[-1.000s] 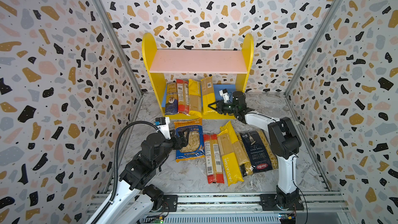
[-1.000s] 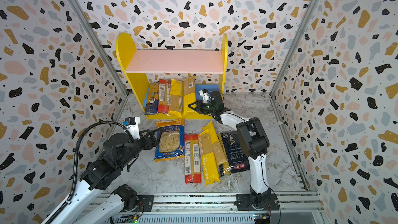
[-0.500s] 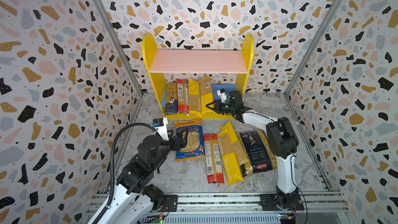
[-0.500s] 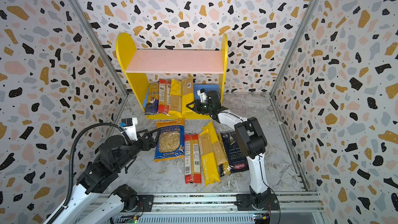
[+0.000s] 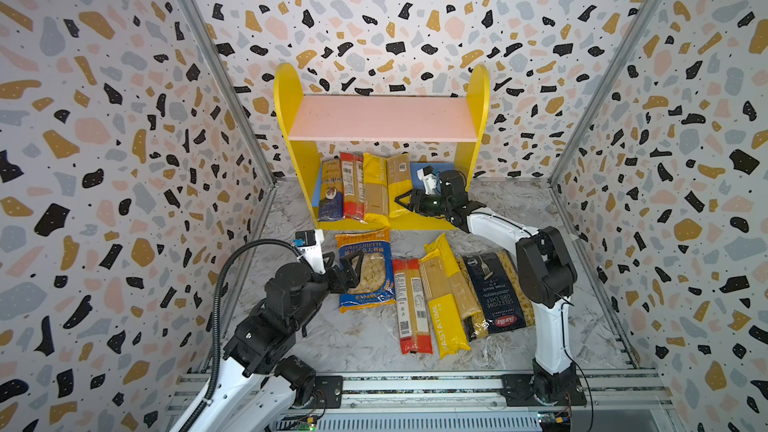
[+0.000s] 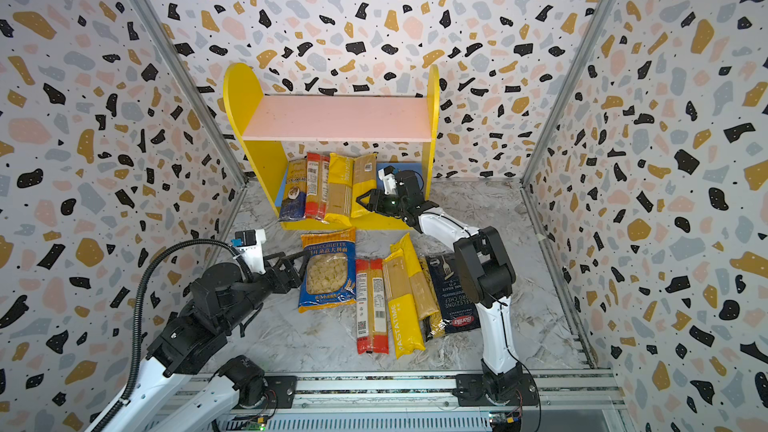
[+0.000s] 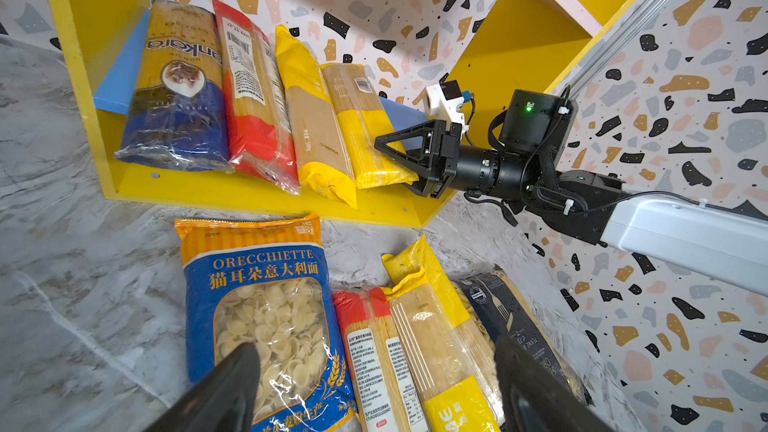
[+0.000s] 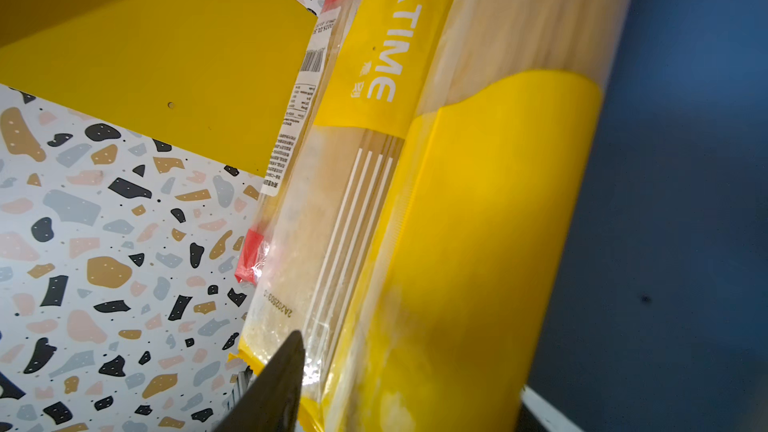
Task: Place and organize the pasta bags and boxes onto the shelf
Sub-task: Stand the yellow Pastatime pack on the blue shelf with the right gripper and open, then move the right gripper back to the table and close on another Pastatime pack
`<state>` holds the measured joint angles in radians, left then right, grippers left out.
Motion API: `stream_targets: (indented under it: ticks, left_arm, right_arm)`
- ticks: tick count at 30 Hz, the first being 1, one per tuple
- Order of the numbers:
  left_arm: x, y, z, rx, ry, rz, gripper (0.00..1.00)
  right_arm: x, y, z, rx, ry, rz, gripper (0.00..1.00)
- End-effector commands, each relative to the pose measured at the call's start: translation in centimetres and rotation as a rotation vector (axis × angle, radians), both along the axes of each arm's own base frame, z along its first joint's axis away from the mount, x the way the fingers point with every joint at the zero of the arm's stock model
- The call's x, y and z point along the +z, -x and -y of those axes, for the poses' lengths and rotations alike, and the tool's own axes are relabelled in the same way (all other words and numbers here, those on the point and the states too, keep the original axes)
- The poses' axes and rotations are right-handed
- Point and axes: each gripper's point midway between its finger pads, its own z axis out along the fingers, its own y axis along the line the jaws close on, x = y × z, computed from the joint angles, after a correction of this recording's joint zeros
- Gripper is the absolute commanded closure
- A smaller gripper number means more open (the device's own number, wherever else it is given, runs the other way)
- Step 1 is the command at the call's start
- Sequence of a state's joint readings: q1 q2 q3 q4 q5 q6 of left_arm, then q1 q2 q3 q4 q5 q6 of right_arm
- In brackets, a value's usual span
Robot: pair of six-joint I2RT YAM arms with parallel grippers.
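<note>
Spaghetti packs stand four in a row on the blue lower board (image 5: 417,171) of the shelf (image 5: 286,110), leaning back and touching side to side. They are a dark blue and gold pack (image 5: 331,193), a red pack (image 5: 352,184), a yellow Pastatime pack (image 5: 375,189) and an end yellow pack (image 5: 398,184).

In both top views the right gripper (image 5: 402,203) is at the lower end of the end yellow pack, but its fingers read only as a small black wedge. The left wrist view shows it side-on. One finger (image 7: 409,141) lies along the pack's face, the other is mostly hidden past the bottom corner, and the pack's end sits between the parted jaws. No view shows whether they pinch it. The right wrist view gives a single dark fingertip (image 8: 274,388), that pack's yellow band filling the frame, and the letters "TATIME" on its neighbour.

The left gripper (image 5: 347,268) hovers at the left edge of the Orecchiette bag (image 5: 365,280), which lies flat on the floor in front of the shelf. Its own camera shows the jaws spread wide with nothing clasped.

Beside the bag lie a red floor pack (image 5: 411,305), a yellow floor pack (image 5: 444,317) and a navy Barilla bag (image 5: 498,292). The Barilla name is readable only in the top views. Those views alone show the whole pink upper board (image 5: 382,122).
</note>
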<state>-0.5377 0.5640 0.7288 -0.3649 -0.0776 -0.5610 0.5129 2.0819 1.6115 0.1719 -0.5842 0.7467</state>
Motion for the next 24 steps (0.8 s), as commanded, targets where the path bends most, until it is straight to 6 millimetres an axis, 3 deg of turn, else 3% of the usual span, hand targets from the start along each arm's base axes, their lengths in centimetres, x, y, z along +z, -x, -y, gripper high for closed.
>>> stream_targets:
  ticks: [1, 2, 3, 4, 5, 16, 24]
  left_arm:
    - [0.6, 0.0, 0.2, -0.015, 0.013, 0.028, 0.12]
    - [0.5, 0.0, 0.2, -0.017, 0.014, 0.028, 0.12]
    - [0.5, 0.0, 0.2, -0.017, 0.016, 0.028, 0.12]
    - [0.4, 0.0, 0.2, -0.017, 0.014, 0.025, 0.12]
    - [0.4, 0.0, 0.2, -0.016, 0.017, 0.024, 0.12]
    - [0.8, 0.0, 0.0, 0.000, 0.030, 0.027, 0.08]
    - [1.1, 0.5, -2.2, 0.090, -0.014, 0.008, 0.04]
  right_arm:
    - [7.9, 0.6, 0.8, -0.005, -0.031, 0.175, 0.37]
    - [8.1, 0.8, 1.1, -0.010, -0.026, 0.181, 0.33]
    - [7.9, 0.9, 1.4, -0.013, -0.020, 0.179, 0.18]
    - [8.0, 1.1, 1.6, -0.014, -0.017, 0.180, 0.11]
    - [8.0, 1.2, 2.0, -0.018, -0.013, 0.181, 0.09]
    - [8.4, 3.8, 4.3, -0.026, 0.059, 0.179, 0.07]
    - [5.9, 9.4, 6.5, -0.033, 0.157, 0.138, 0.07]
